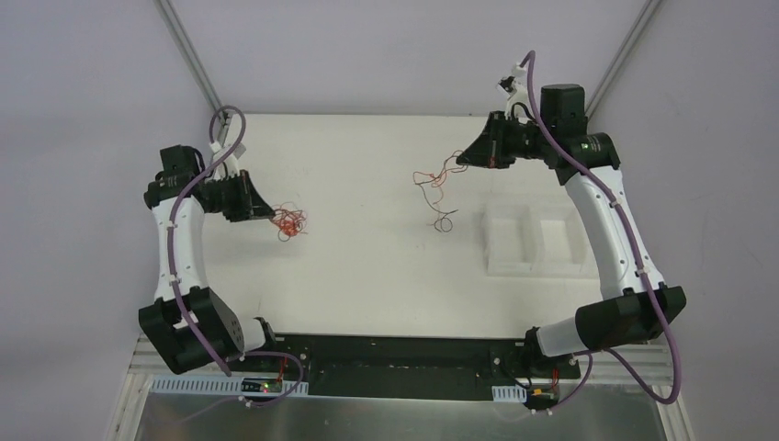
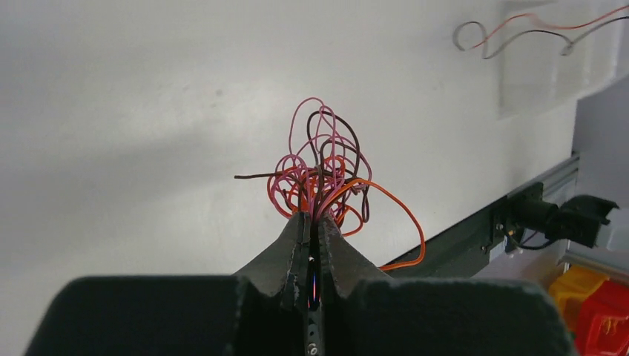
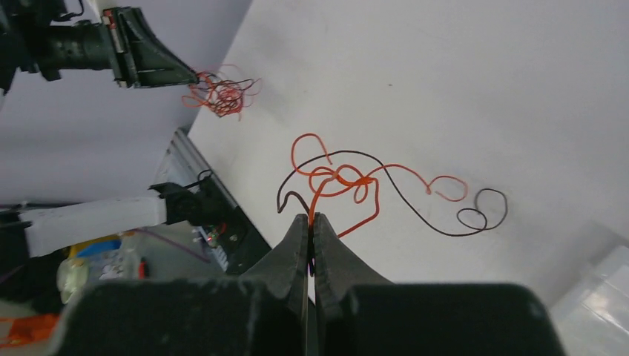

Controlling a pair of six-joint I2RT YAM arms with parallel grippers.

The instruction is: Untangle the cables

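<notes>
My left gripper [image 1: 268,213] is shut on a small wad of cables [image 1: 290,222], red-orange and pink wires with a few dark ones, held at the table's left; in the left wrist view the wad [image 2: 320,178] sprouts from the closed tips of the left gripper [image 2: 317,219]. My right gripper [image 1: 462,160] is shut on loose strands of cable [image 1: 435,178], orange and black, at the upper middle; a black loop [image 1: 445,222] trails lower. In the right wrist view the right gripper [image 3: 311,217] pinches an orange strand [image 3: 347,180], with a black strand [image 3: 475,215] curling right.
A clear plastic two-compartment tray [image 1: 535,243] sits on the white table [image 1: 367,276] right of centre, below the right gripper. A black rail [image 1: 395,363] runs along the near edge between the arm bases. Grey walls surround the table.
</notes>
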